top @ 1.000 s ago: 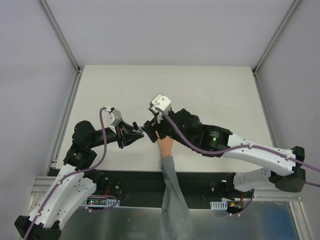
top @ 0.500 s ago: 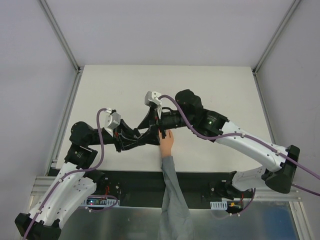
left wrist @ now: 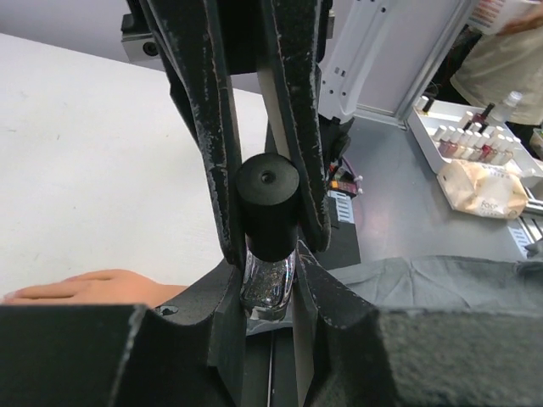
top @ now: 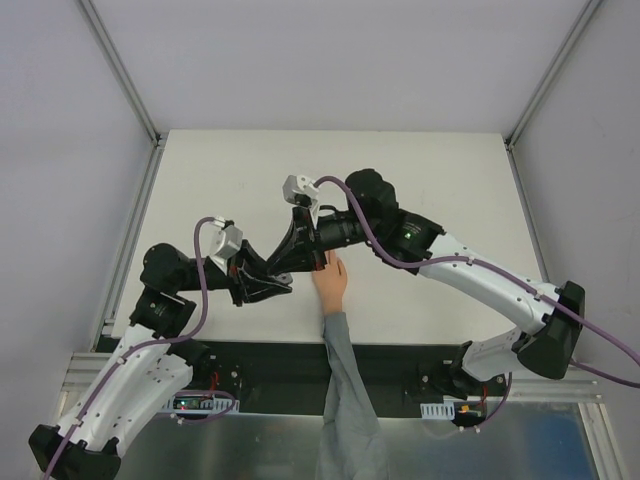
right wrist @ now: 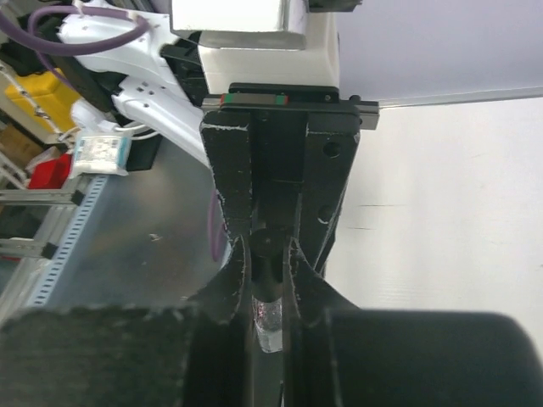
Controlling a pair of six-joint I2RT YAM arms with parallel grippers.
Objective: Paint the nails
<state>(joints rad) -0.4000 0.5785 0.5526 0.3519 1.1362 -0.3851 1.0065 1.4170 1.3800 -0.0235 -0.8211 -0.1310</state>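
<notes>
At the near edge, the grey sleeve runs toward 12 o'clock and ends in the mannequin hand, which lies flat on the surface. The nails at its far tips are too small to tell from the skin.

Just at 9 o'clock of those fingertips the two claws meet. The left claw stays clenched on the glass body of the polish bottle.

The change is on the right. A second ago the right claw hung spread over the hand's fingertips, apart from the left. Now it has swung across toward 9 o'clock and clamped onto the bottle's black cap, one finger pressed to each side.

Judging by that grip, the step in hand is twisting the cap off to draw out the brush. Painting has not yet begun.
</notes>
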